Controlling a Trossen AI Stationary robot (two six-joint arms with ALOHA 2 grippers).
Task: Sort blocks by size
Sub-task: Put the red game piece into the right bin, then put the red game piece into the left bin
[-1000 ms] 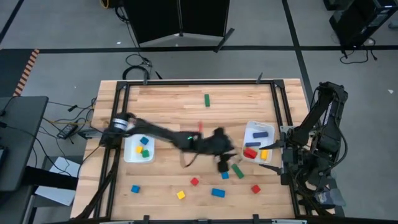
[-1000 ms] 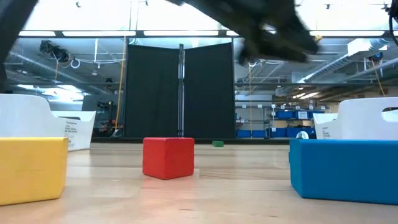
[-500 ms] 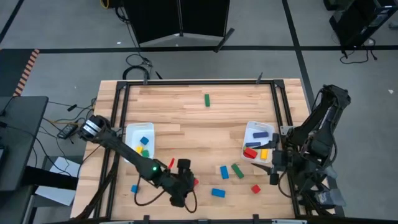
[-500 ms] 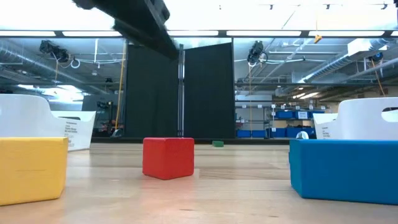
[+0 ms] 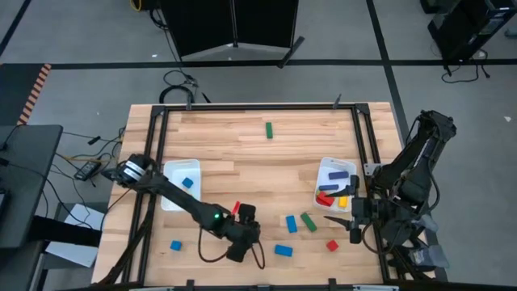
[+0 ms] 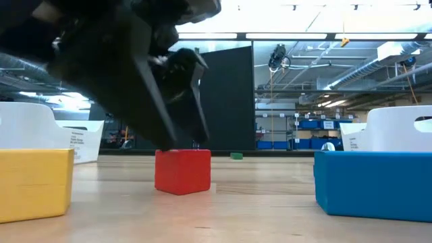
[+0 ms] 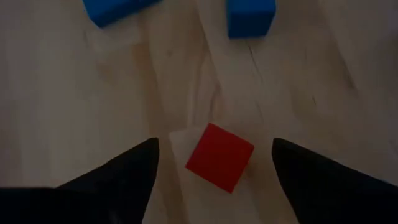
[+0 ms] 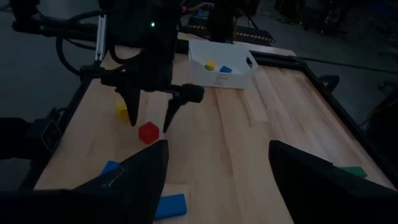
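The left hand (image 7: 214, 162) is hanging fingers apart over a small red cube (image 7: 219, 156) lying at about 6 o'clock on the surface (image 5: 242, 153), not yet gripping it. The right hand (image 8: 217, 165), also spread and empty, is waiting at the 4 o'clock edge. Sorting is looking roughly half done: blocks are sitting in the left bin (image 5: 169, 196) and right bin (image 5: 325, 167), while several are lying loose, including a green bar (image 5: 269, 129) at 12 o'clock.

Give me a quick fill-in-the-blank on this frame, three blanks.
1. The left claw hangs open over a small ____ cube.
2. The right claw waits at the table's ____ edge.
3. At the table's far side a lone ____ bar lies.
Missing words: red; right; green
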